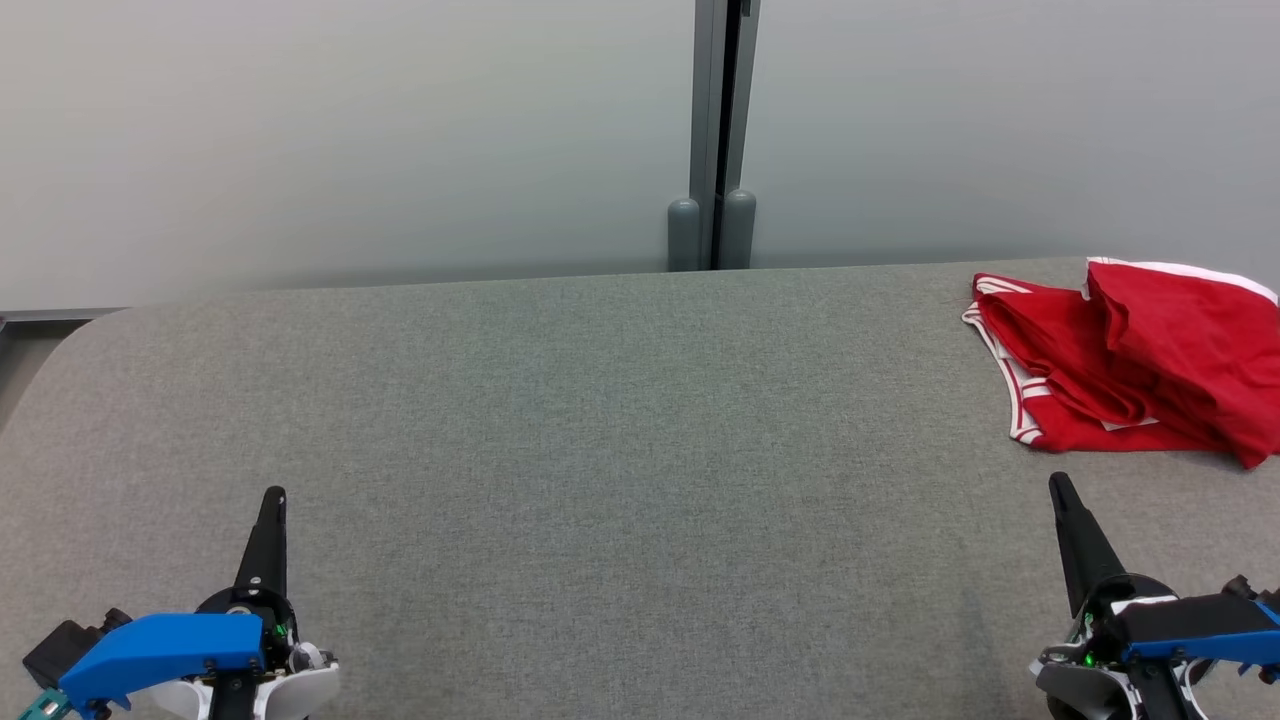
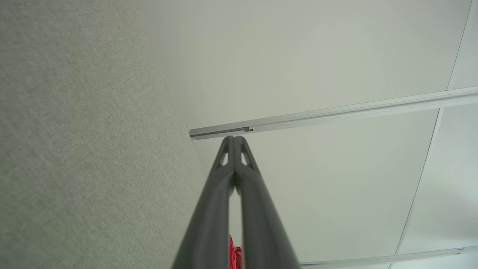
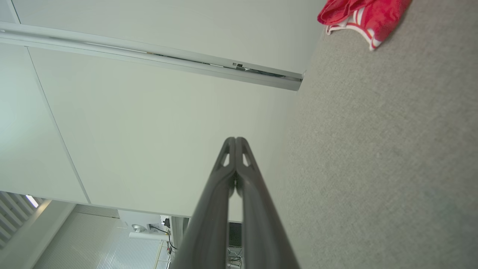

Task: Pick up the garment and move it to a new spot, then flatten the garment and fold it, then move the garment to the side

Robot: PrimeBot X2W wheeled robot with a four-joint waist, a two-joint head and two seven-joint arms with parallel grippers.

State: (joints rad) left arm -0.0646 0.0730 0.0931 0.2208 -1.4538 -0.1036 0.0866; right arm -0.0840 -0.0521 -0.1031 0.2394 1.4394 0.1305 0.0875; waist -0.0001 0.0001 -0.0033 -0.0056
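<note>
1. We see the left fingers [image 1: 268, 545] pressed together into one dark point, gripping nothing, low over the grey table [image 1: 600, 450].
2. The right fingers [image 1: 1080, 545] are closed the same way and just as empty, their tip aimed at the table's far edge.
3. The garment [image 1: 1130, 360], red with white trim, lies crumpled on the table ahead of the right fingers and to their right. It is apart from the tip and touches neither pair.
4. From the left fingers the garment lies far across to the right, with bare table between.
5. In the right wrist view the garment [image 3: 358, 15] shows well beyond the closed tips and off to one side, at the table's far edge.
6. In the left wrist view we catch a sliver of red cloth [image 2: 234, 254] through the narrow gap low between the two shut fingers. The table runs along one side of them.
7. Beyond both pairs of fingers a pale wall [image 1: 350, 130] rises behind the table. A grey post [image 1: 715, 130] splits it, standing ahead of the fingers and roughly between the two pairs.
8. A metal rail [image 2: 336, 112] crosses the wall just past the left tips, and one like it runs past the right tips in the right wrist view.
</note>
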